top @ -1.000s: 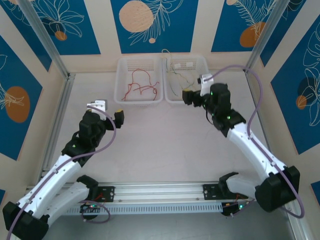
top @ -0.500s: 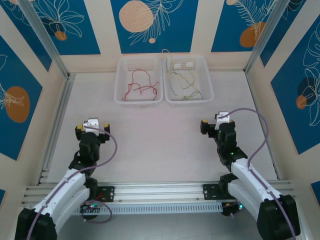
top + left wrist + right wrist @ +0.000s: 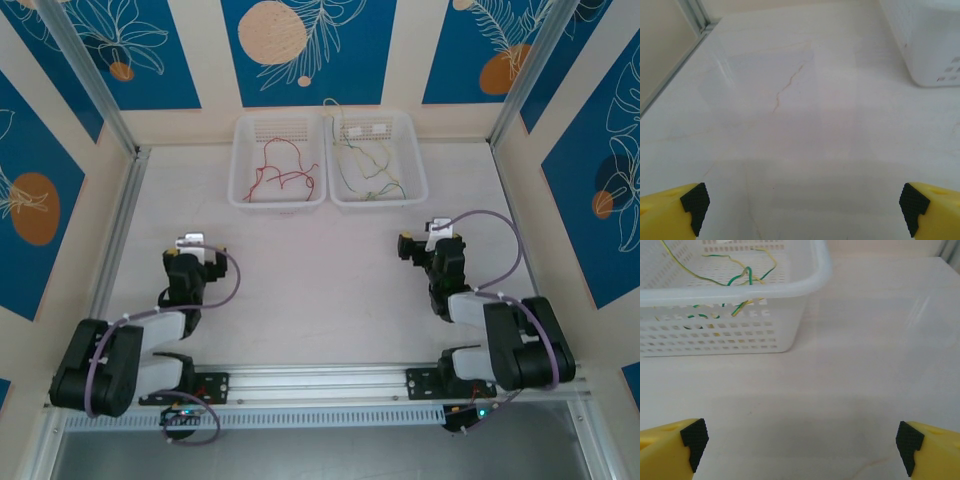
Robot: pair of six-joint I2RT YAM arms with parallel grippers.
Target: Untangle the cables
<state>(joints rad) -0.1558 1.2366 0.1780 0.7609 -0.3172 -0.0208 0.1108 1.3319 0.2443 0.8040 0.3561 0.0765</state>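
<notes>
Thin red cables point(image 3: 281, 176) lie in the left white basket point(image 3: 238, 160) at the back of the table. Yellow-green cables point(image 3: 368, 166) lie in the right white basket point(image 3: 418, 165); in the right wrist view these strands point(image 3: 742, 275) rest inside the basket point(image 3: 805, 287). My left gripper point(image 3: 190, 258) is low over the near left of the table, open, with bare tabletop between its fingers point(image 3: 805, 205). My right gripper point(image 3: 432, 245) is open and empty point(image 3: 802, 442), a short way in front of the right basket.
A corner of the left basket point(image 3: 932, 45) shows at the upper right of the left wrist view. Metal frame rails point(image 3: 115, 250) run along the table's left side and near edge. Thick purple cables point(image 3: 500, 235) loop along both arms.
Both arms have folded back toward the near edge. The right gripper has drawn away from the right basket, and the yellow-green cables lie in it; the left gripper has come back and lower.
</notes>
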